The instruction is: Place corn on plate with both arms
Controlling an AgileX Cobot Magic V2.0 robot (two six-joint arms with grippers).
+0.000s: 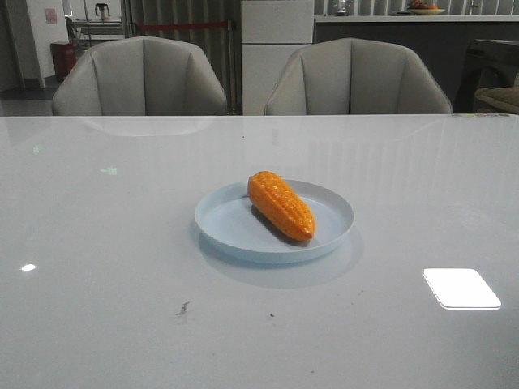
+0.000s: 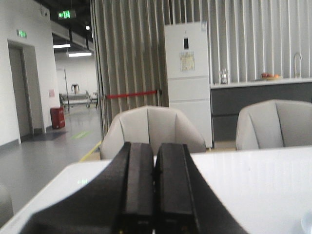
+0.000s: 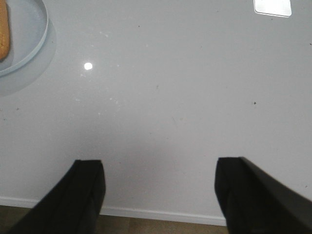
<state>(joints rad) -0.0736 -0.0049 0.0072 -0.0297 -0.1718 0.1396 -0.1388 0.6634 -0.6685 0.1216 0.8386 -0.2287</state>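
Note:
The orange corn [image 1: 280, 204] lies on the pale blue plate [image 1: 219, 223] in the middle of the table, its tapered tip toward the front right. No gripper shows in the front view. My left gripper [image 2: 155, 161] is shut and empty, raised and looking level across the table toward the chairs. My right gripper [image 3: 158, 170] is open and empty above the table near its front edge; the plate's rim [image 3: 41, 36] and a strip of the corn [image 3: 4, 34] show at that view's corner, well apart from the fingers.
Two grey chairs [image 1: 139, 77] [image 1: 357, 79] stand behind the far table edge. A flat white square plate lies on the table at the front right. The table's front edge [image 3: 161, 214] runs just under my right gripper.

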